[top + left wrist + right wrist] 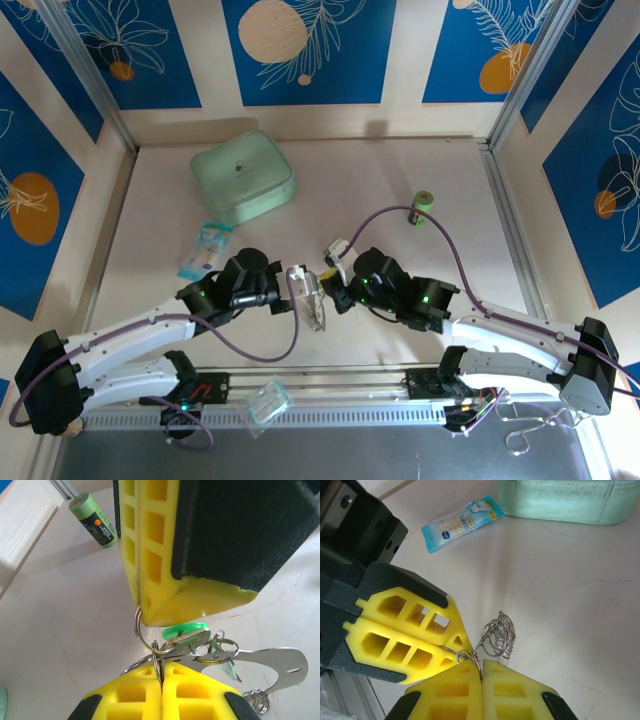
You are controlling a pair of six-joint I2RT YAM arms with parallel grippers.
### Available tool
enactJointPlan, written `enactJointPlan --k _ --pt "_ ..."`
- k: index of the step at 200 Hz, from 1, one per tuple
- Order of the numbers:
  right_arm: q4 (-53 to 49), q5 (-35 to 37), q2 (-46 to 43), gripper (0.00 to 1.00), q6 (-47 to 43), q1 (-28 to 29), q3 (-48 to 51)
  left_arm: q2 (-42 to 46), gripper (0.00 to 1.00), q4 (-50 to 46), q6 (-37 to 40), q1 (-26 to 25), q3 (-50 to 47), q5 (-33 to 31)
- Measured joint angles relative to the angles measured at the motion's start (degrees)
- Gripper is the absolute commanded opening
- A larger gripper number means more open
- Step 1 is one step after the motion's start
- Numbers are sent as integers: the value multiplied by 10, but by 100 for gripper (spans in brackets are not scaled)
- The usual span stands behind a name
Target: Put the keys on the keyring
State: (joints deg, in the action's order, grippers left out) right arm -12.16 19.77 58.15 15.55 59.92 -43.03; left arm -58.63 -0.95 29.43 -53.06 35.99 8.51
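The left gripper (161, 672) and the right gripper (142, 606) meet tip to tip over the middle of the surface (65, 630), each clenched on a wire loop of the keyring (138, 630). The green-headed key (185, 629) and a silver key (196, 641) sit bunched against those loops, between the two grippers.

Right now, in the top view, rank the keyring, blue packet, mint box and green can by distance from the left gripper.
1. keyring: pinched in the left gripper.
2. blue packet, left, and mint box, behind-left: too close to call.
3. green can: behind, right.
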Motion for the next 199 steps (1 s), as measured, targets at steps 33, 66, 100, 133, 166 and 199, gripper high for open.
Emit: enactJointPlan --k 33,66,100,133,166,199 --pt "-2 3 -6 0 17 0 0 6 0 17 25 -14 -10 -25" --pt "-5 10 -6 0 30 1 0 9 0 26 42 -24 -16 -46" --pt "-6 13 -7 0 34 1 0 14 0 32 45 -26 -19 -54" --pt "-5 14 -9 0 34 1 0 19 0 34 31 -27 -19 -54" --pt "-4 13 -10 0 34 1 0 18 0 36 -6 -27 -19 -54" --pt "-3 11 -11 0 26 1 0 7 0 46 -58 -27 -19 -54"
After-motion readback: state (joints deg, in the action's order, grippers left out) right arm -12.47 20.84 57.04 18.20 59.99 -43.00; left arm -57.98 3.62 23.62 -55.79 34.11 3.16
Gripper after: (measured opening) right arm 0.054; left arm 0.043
